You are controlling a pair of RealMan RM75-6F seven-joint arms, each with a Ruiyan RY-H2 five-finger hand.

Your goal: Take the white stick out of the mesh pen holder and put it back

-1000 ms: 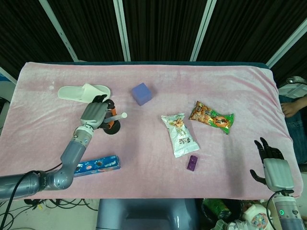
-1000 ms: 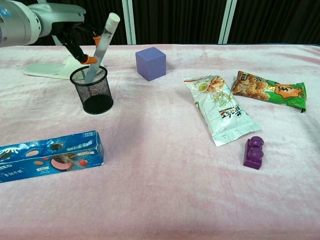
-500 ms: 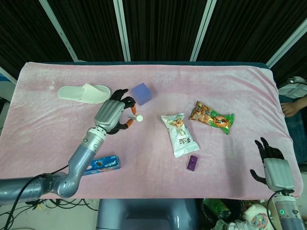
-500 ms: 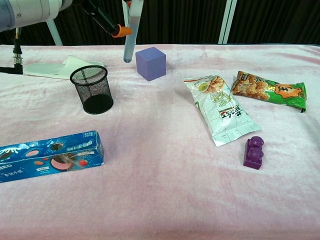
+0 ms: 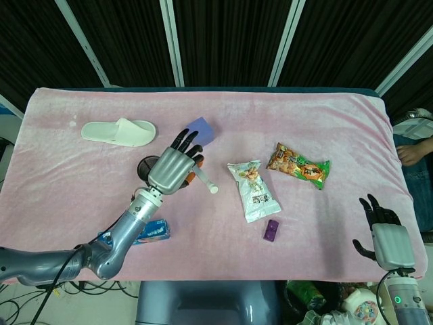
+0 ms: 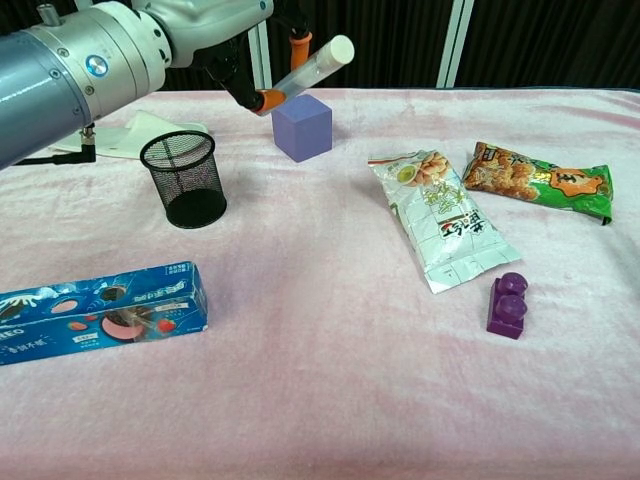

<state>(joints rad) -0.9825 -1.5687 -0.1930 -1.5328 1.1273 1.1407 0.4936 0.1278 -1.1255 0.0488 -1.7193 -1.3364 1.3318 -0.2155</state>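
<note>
Tilted since the earlier frame from upright to near-level, white plastic stick is pinched in left hand fingers, clear of black mesh pen holder, pending reinsertion.

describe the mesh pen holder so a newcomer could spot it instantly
On the pink table cover, look to the far left part. The mesh pen holder stands upright in front of the white slipper, left of the purple cube. It is the only black wire-mesh cup, and it is empty.

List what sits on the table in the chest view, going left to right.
Blue cookie box, mesh pen holder, purple cube, white snack bag, purple toy block, orange-green snack bag.
</note>
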